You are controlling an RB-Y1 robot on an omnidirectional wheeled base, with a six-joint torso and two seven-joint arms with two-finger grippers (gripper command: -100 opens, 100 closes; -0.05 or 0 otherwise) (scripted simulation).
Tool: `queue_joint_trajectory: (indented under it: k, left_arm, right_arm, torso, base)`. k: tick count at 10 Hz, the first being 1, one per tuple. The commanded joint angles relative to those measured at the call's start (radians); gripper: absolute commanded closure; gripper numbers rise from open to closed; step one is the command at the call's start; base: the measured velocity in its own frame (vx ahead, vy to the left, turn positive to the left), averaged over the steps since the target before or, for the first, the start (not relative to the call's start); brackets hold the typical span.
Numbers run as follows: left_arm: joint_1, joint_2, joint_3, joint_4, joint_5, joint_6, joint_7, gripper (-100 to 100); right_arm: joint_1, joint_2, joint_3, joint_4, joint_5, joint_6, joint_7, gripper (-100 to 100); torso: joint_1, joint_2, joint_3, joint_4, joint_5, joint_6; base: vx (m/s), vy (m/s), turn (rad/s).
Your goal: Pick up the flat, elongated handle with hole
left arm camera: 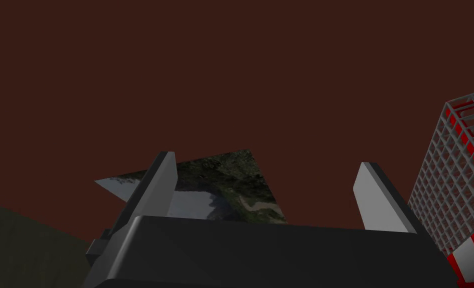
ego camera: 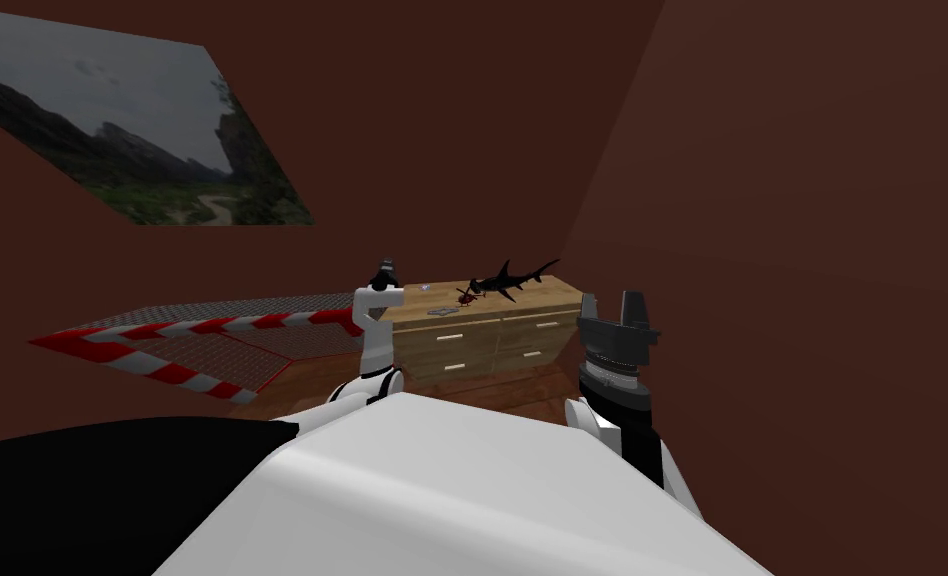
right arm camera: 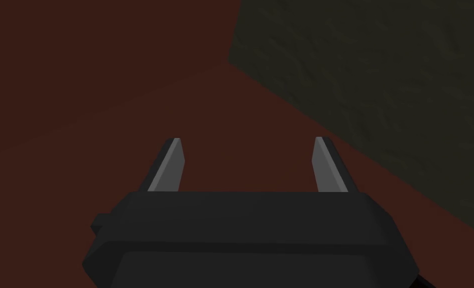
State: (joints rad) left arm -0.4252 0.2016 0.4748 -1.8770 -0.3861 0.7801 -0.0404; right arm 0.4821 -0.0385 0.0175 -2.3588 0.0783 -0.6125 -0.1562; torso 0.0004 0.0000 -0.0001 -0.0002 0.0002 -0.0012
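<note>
Grey flat handle [ego camera: 443,312] lies on dresser [ego camera: 552,289] top ahead, long axis seemingly along front edge; left gripper [left arm camera: 267,160] nearer, I judge; right gripper [right arm camera: 247,140] farther; both spread, empty.

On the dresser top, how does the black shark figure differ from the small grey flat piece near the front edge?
The shark figure is black; the grey flat piece is pale grey. The shark figure is much the larger. It stands up off the top with fins raised, while the grey flat piece lies flat. Both rest on the wooden dresser.
</note>
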Motion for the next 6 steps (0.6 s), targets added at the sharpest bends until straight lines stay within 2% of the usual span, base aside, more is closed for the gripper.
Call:
queue_joint_trajectory:
  k: [1,3,4,6]
  left_arm:
    - [-0.042,-0.005,0.025,0.032,-0.009,0.05,-0.004,-100]
    - [-0.042,-0.005,0.025,0.032,-0.009,0.103,-0.004,-100]
    - [-0.076,-0.01,0.048,0.063,-0.015,0.132,-0.007,-100]
    - [-0.076,-0.01,0.048,0.063,-0.015,0.184,-0.007,-100]
  right_arm:
    - [0.0,0.0,0.0,0.0,0.0,0.0,0.0,0]
    - [0.0,0.0,0.0,0.0,0.0,0.0,0.0,0]
    - [0.0,0.0,0.0,0.0,0.0,0.0,0.0,0]
    - [0.0,0.0,0.0,0.0,0.0,0.0,0.0,0]
  torso:
    - [0.0,0.0,0.0,0.0,0.0,0.0]
    - [0.0,0.0,0.0,0.0,0.0,0.0]
    - [0.0,0.0,0.0,0.0,0.0,0.0]
    - [0.0,0.0,0.0,0.0,0.0,0.0]
  base:
    - [0.01,0.007,-0.1]
    - [0.009,0.008,-0.063]
    - [0.009,0.009,-0.145]
    - [0.008,0.011,-0.047]
